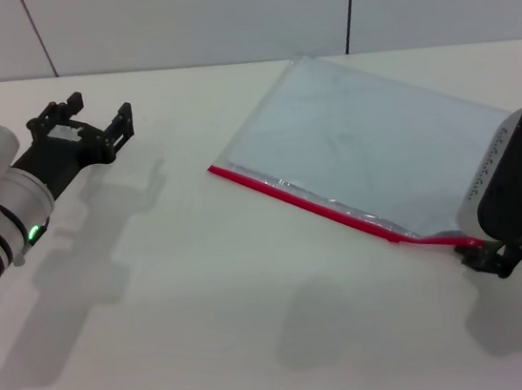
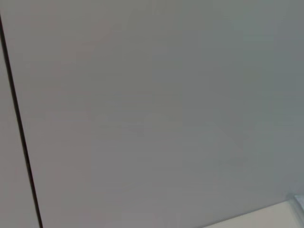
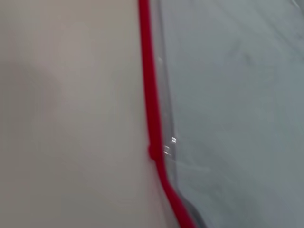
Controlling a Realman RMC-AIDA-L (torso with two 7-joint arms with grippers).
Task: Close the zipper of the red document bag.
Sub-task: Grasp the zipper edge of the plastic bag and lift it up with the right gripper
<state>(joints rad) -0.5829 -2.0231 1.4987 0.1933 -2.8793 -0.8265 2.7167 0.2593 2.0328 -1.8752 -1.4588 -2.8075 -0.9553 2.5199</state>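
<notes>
We see a white table (image 1: pixel 212 336) backed by a grey panelled wall (image 1: pixel 189 17). On it the red document bag (image 1: pixel 370 147) lies flat and slanted. Its zipper (image 1: pixel 305 203) edges the side nearest us, and nothing lies across it. Well away from the bag, our left gripper (image 1: pixel 87 117) hovers with fingers apart. Our right gripper (image 1: pixel 486 257) sits at the zipper's near end; we cannot tell its state.
</notes>
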